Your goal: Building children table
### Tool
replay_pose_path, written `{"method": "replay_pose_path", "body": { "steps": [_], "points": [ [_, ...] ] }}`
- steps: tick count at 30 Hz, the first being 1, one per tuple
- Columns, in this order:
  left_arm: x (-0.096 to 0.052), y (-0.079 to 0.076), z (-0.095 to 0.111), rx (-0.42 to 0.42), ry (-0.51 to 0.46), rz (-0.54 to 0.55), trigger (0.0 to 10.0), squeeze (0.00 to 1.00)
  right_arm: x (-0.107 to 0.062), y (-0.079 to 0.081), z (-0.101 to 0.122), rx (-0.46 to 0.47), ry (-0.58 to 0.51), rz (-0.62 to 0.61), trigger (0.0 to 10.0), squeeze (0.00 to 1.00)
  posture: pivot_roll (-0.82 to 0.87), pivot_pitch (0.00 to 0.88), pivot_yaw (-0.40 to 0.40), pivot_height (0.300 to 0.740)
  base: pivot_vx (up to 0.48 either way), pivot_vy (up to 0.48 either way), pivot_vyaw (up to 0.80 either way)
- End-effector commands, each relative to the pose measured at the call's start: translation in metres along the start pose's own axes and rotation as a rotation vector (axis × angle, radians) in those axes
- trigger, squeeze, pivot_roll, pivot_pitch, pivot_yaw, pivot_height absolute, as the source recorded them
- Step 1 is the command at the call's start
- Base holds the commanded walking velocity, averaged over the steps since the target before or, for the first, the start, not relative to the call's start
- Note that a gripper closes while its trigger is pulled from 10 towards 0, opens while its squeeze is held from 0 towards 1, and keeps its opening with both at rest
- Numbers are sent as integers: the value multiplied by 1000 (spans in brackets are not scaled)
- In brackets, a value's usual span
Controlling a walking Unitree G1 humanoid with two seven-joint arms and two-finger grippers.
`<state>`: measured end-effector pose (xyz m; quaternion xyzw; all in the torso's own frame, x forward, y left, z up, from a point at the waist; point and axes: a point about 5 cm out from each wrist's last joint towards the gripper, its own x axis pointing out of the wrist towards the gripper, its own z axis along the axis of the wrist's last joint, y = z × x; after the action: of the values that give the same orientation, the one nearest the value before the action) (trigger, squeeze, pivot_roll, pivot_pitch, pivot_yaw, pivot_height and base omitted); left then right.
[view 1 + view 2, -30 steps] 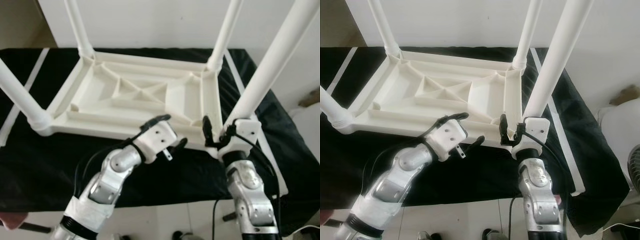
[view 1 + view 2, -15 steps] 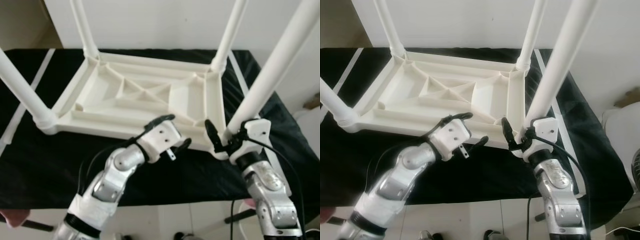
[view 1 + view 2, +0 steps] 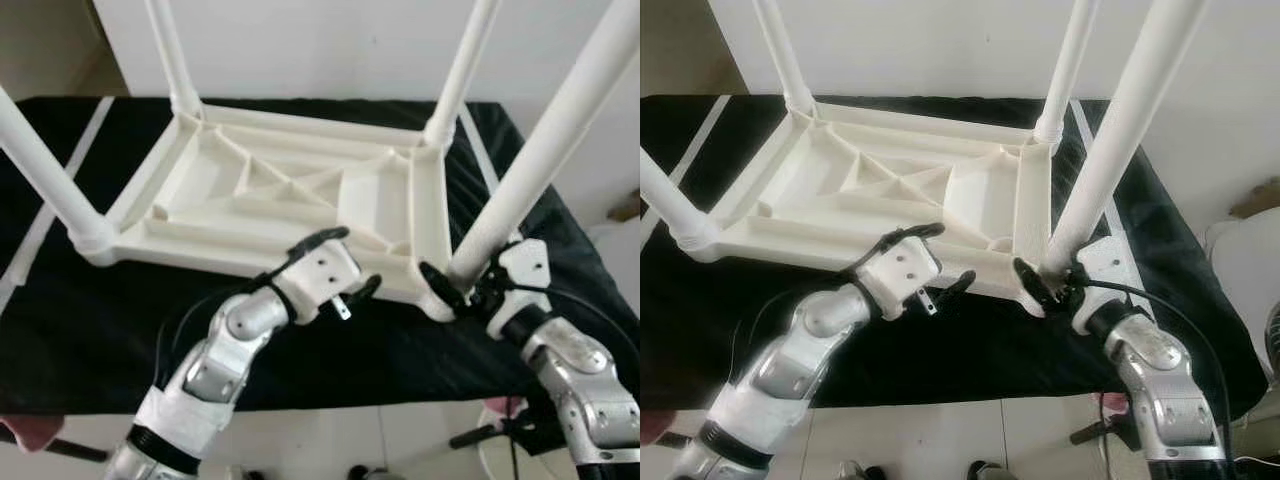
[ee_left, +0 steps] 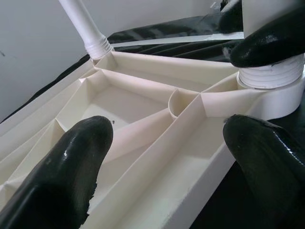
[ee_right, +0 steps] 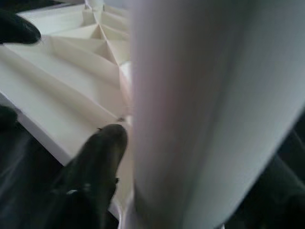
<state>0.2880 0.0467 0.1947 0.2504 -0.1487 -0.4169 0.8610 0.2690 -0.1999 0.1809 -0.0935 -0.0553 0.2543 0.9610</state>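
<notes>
- A white plastic table [image 3: 290, 190] lay upside down on a black cloth [image 3: 80, 320], its ribbed underside facing up and four white legs rising from the corners.
- The near-right leg [image 3: 545, 150] stood at about 3 o'clock of the scene, leaning up and out toward 1 o'clock; the near-left leg [image 3: 40, 170] sat at 9 o'clock, and the two far legs at 11 and 1 o'clock.
- The right gripper [image 3: 468, 290] was at the base of the near-right leg, at roughly 4 o'clock, with its fingers beside the leg at the corner socket; in the right wrist view one black finger [image 5: 95, 167] was over the table frame beside the leg.
- The left gripper [image 3: 340, 265] hovered at the table's near edge, around 6 o'clock, with its fingers spread apart and holding nothing; one finger reached over the rim and the other sat just outside it.
- In the left wrist view the two fingers [image 4: 62, 176] straddled the table's rim, with the socket of the near-right leg ahead.
- A white wall [image 3: 320, 40] stood behind the cloth at 12 o'clock.
</notes>
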Motion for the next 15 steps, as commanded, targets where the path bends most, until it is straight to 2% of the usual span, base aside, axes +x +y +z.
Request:
{"method": "replay_pose_path", "body": {
  "steps": [1,7,8,9,10,15],
  "points": [
    [-1,-3,0,0,5,-5,10000,0,-2,-4,-2,19,14,1,0,0,-102,169,-16,740,0,0,0],
    [-2,0,0,-2,6,0,10000,0,0,2,0,45,-1,1,0,0,-101,178,-15,740,0,0,0],
    [-2,0,0,-2,7,1,10000,0,2,5,0,55,-4,-7,3412,0,-102,180,-15,740,0,0,0],
    [-2,1,0,-2,7,2,10000,0,3,7,0,61,-6,-12,3412,0,-102,180,-15,740,0,0,0],
    [-2,1,0,-3,6,2,10000,0,6,11,1,77,-20,-26,10000,0,-103,182,-17,740,0,0,0],
    [-2,1,0,-4,5,3,10000,0,13,17,3,105,-44,-81,10000,0,-106,183,-18,740,0,0,0]
  ]
}}
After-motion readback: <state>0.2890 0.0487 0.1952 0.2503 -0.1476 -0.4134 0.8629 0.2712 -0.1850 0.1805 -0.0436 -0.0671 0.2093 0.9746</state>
